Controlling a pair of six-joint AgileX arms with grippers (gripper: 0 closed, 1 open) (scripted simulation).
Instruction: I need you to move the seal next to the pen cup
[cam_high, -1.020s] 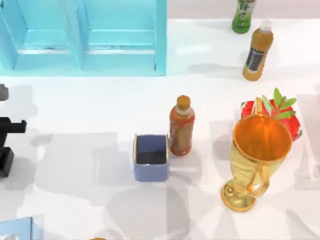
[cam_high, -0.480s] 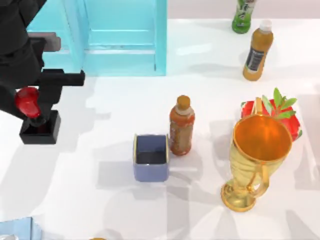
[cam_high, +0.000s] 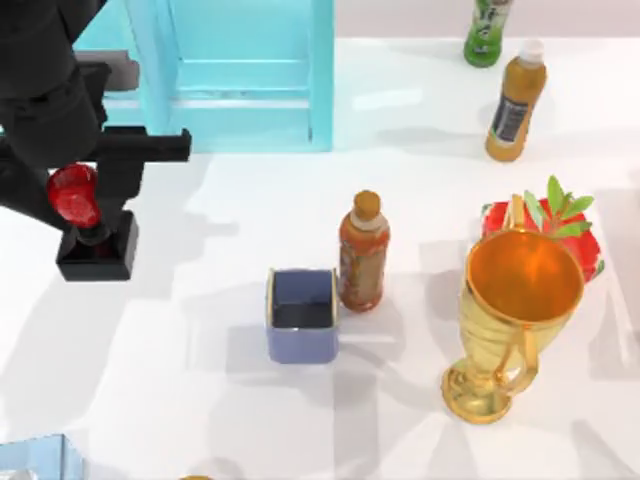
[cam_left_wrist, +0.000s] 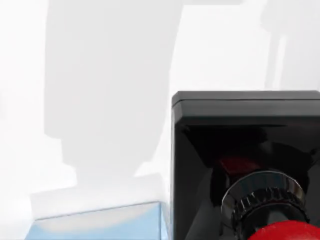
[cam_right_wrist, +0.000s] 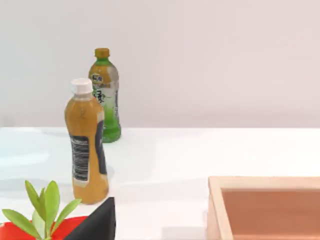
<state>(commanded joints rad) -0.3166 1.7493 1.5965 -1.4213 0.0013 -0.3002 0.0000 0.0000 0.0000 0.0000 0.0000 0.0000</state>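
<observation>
My left gripper (cam_high: 78, 196) is shut on the seal (cam_high: 92, 232), its fingers at the glossy red ball knob with the black square base hanging below. It hangs over the table's left side, well to the left of the pen cup (cam_high: 301, 315), a square periwinkle cup with a pale gold rim. In the left wrist view the seal's black base (cam_left_wrist: 245, 145) and a bit of the red knob (cam_left_wrist: 287, 232) sit close up. A dark wedge of my right gripper (cam_right_wrist: 97, 223) pokes into the right wrist view.
An orange-brown bottle (cam_high: 363, 255) stands right beside the cup. A golden goblet (cam_high: 515, 320) and a red leafy thing (cam_high: 560, 228) are at the right. Two bottles (cam_high: 515, 105) (cam_high: 487, 30) stand at the back right, and a cyan cabinet (cam_high: 240, 80) at the back left.
My left arm came in from the table's left edge holding the seal, and has carried it to the right, a little closer to the pen cup.
</observation>
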